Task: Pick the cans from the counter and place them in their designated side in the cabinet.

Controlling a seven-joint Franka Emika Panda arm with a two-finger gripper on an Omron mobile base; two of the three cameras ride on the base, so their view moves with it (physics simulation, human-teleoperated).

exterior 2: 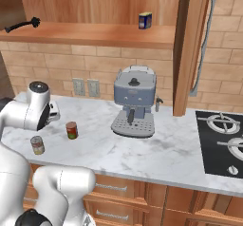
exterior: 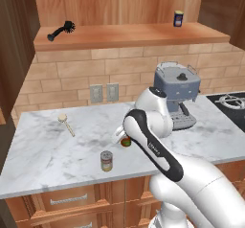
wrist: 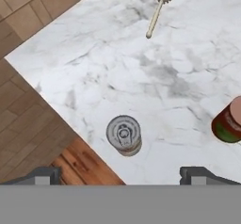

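— Hovering over the tabletop (exterior: 57, 145) like that, is the pincer (wrist: 122, 175) after anything yet?

— Not gripping, no. Its two tips stand wide apart at the bottom of the hand view, nothing between them. It looks straight down, and the silver can (wrist: 124, 134) sits just above the gap, upright, lid showing, close to the front edge.

— So that can is the target?

— I'd judge so, since it lies between the tips' line of reach. The dark red can (wrist: 229, 121) with the green band stands off to one side, near the silver one but not touching.

— Where do they sit in the wider scene?

— From the left base view the silver can is at the front of the marble, the red one a little behind it, partly hidden by the arm. The coffee machine (exterior 2: 134, 102) is well apart.

— And the cabinet (exterior: 129, 34)?

— Overhead, its shelf carries a blue can (exterior: 178, 18) at one end and a black brush (exterior: 61, 30) at the other. Presumably the cans belong beside the blue can.

— Anything else nearby?

— A wooden brush (wrist: 158, 7) lies flat, well clear.
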